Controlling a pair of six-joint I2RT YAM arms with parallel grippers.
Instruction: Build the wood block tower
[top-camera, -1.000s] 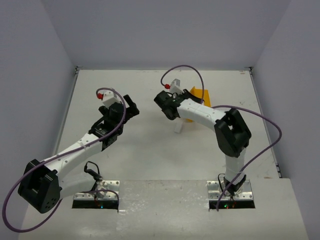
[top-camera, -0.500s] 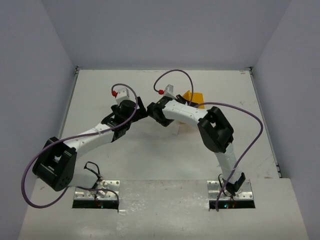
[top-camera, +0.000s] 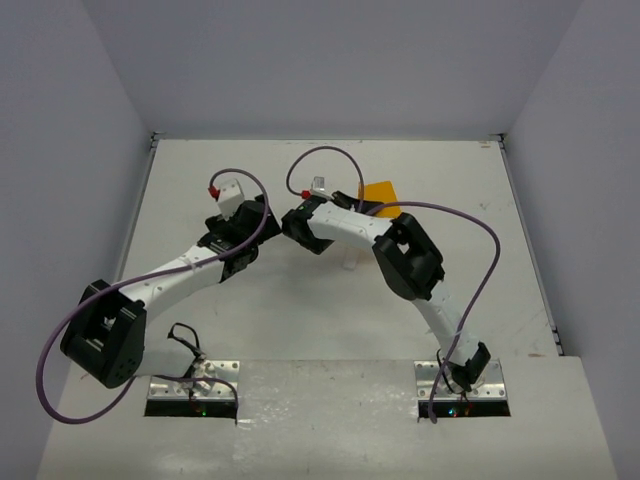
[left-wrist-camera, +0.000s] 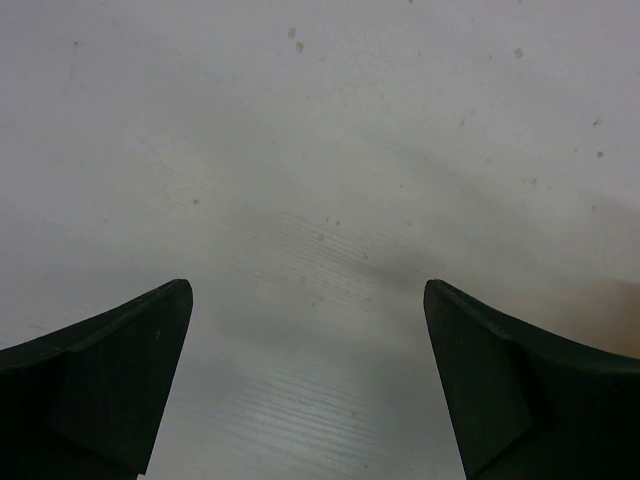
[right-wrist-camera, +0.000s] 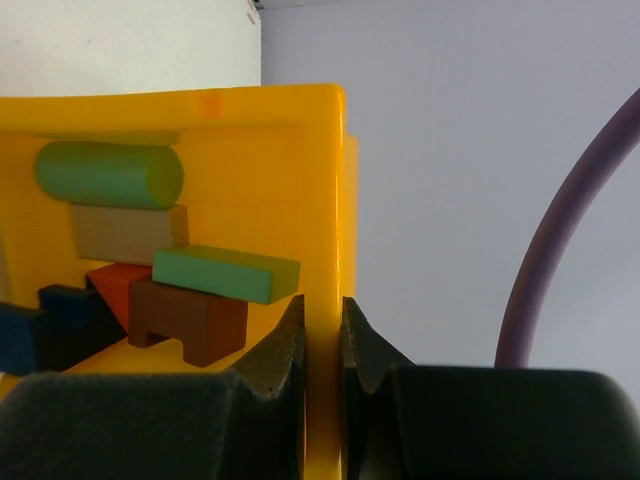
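- Right gripper (right-wrist-camera: 322, 312) pinches the wall of the yellow bin (right-wrist-camera: 200, 105), fingers closed on it.
- Wooden blocks (right-wrist-camera: 195, 310) lie piled inside.
- Left gripper (left-wrist-camera: 305, 290) gapes wide above the table (left-wrist-camera: 320, 150).

Over the last second we see both arms swing toward the middle. The right arm (top-camera: 405, 262) has folded, its elbow going left, and the right gripper (right-wrist-camera: 322, 330) has carried the bin (top-camera: 380, 190) a little to the left, so less yellow shows behind the forearm. The left arm (top-camera: 170, 275) first reached toward the centre, then its left gripper (left-wrist-camera: 305, 295) drew slightly back. The two wrists are now near each other.
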